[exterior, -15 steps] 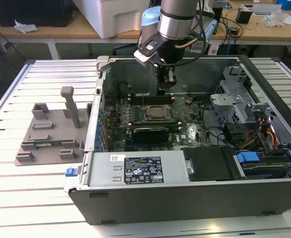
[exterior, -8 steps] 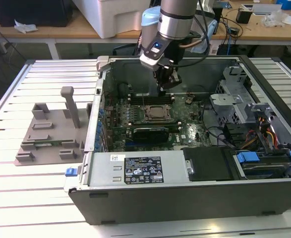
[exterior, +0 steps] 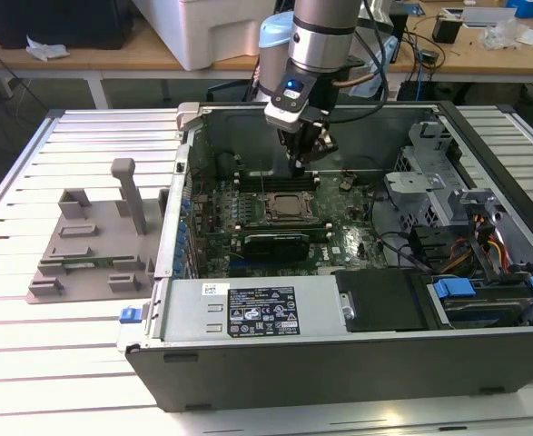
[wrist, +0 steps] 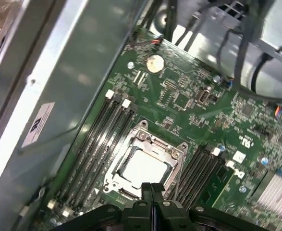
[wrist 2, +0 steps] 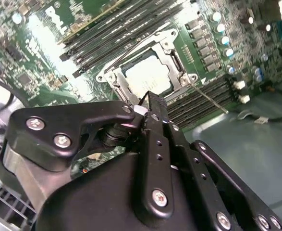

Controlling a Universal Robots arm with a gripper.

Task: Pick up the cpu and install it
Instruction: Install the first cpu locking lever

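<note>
The cpu (exterior: 289,207) lies flat in the motherboard socket, its pale shiny top framed by the metal socket bracket; it shows in both wrist views (wrist 2: 148,77) (wrist: 143,168). My gripper (exterior: 307,160) hangs inside the open computer case, a little above the board and just behind the socket in the exterior view. Its black fingers (wrist: 153,191) are pressed together with nothing between them, and their tips (wrist 2: 150,102) hover near the socket's edge without touching the cpu.
Dark memory slots (wrist: 100,139) flank the socket on both sides. The case walls (exterior: 180,182), a drive cage (exterior: 429,173) and cables (exterior: 484,245) ring the board. A power supply (exterior: 257,309) sits at the front. A grey fixture (exterior: 89,241) stands on the table at the exterior view's left.
</note>
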